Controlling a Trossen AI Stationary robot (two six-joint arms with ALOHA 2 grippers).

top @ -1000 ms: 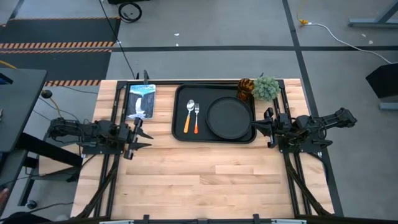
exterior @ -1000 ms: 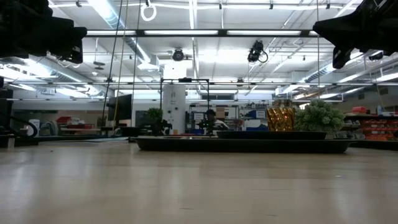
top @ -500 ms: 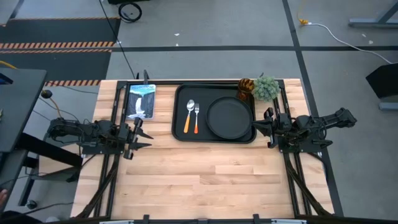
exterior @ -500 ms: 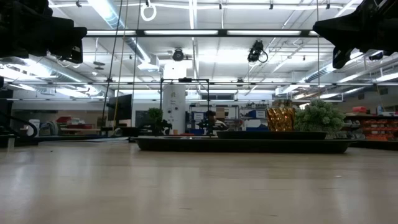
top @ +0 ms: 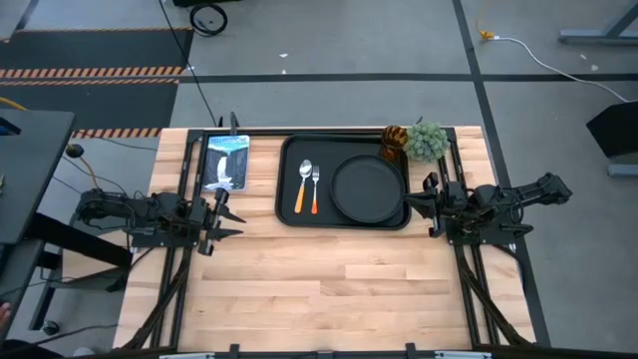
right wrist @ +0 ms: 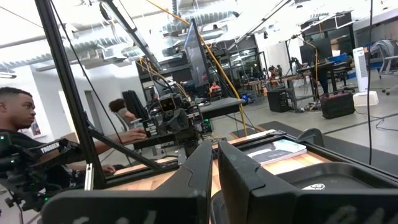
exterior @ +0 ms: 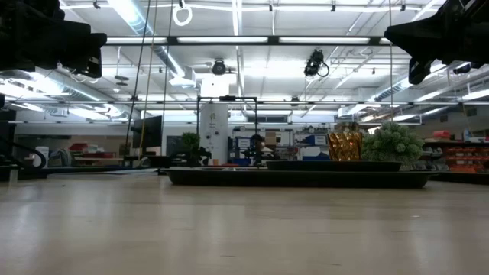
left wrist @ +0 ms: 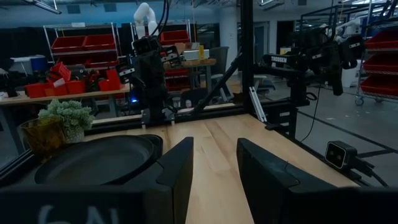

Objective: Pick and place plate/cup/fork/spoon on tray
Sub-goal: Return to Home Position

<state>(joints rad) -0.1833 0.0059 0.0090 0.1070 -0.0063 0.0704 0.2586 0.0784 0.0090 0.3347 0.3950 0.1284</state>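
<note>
- Left end effector (top: 221, 221) hovers over the table's (top: 329, 279) left side, just in front of the picture panel (top: 226, 162) and left of the tray (top: 288, 179); its fingers stand apart with a clear gap and hold nothing.
- Right end effector (top: 431, 205) sits at the table's right side, just beside the tray's right edge; its fingers show only a narrow gap in the right wrist view, so it looks nearly closed and empty, though that is hard to judge from here.
- Black tray lies at the back middle of the table.
- Plate (top: 367, 187) lies flat in the tray's right half.
- Spoon (top: 304, 184) and fork (top: 315, 187) lie side by side in the tray's left half, spoon to the left, metal ends toward the back edge, orange handles toward the front.
- Cup (top: 394, 141) stands upright at the tray's back right corner; whether it rests on the tray or just off it cannot be told.
- Green plant (top: 427, 140) stands just right of the cup, off the tray.
- A person (right wrist: 15, 118) shows in the room beyond the table in the right wrist view.
</note>
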